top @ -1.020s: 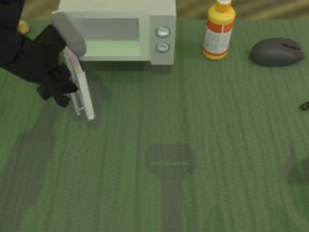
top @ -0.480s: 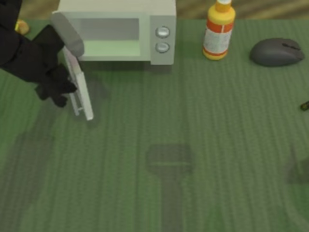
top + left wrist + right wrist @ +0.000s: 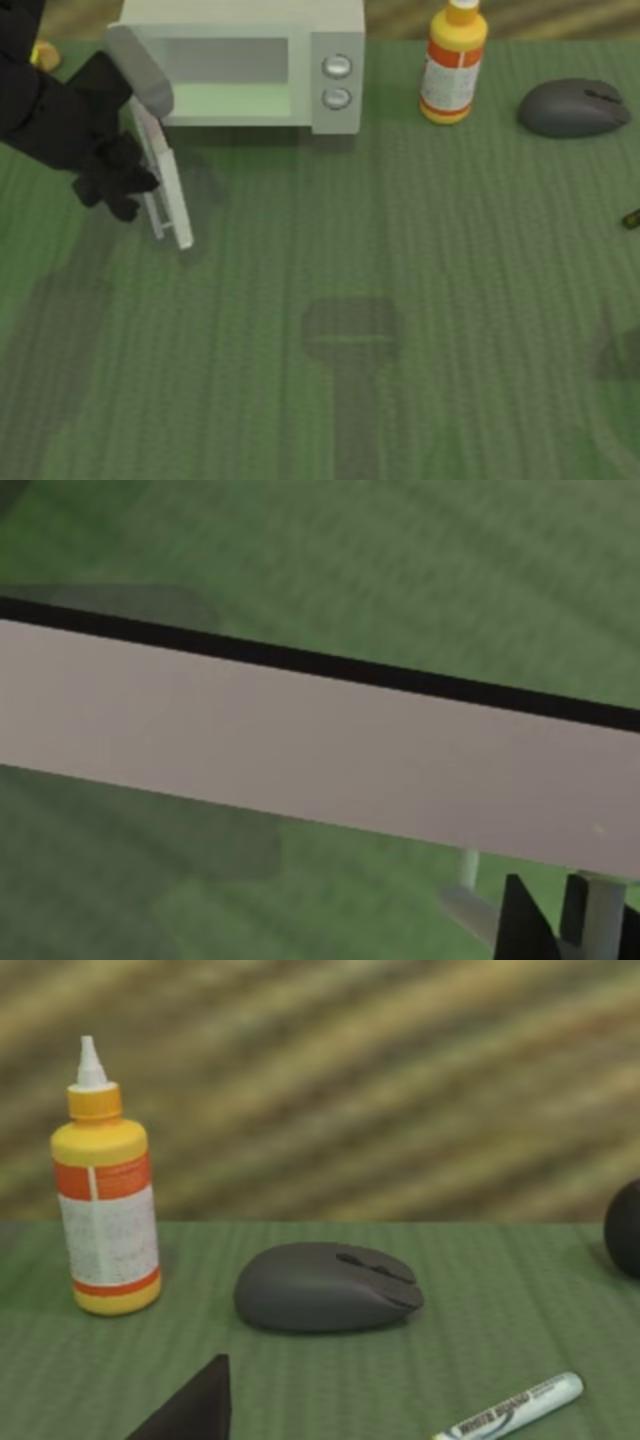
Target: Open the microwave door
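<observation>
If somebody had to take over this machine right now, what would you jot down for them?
Left gripper: at the door's handle, fingers closed on it.
Right arm: parked out of the top view; only a dark tip shows in its wrist view.
Microwave: far left of the table.
Door: swung wide open, pale green inside exposed.
Left: probably just release and withdraw.

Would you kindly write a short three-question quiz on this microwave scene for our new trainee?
1. True or false: the door of the microwave stands swung open.
2. Which gripper is at the door: A) left gripper B) right gripper?
3. What lies between the yellow bottle and the marker in the right wrist view?

Key: 1 true. 2 A. 3 the grey mouse.
</observation>
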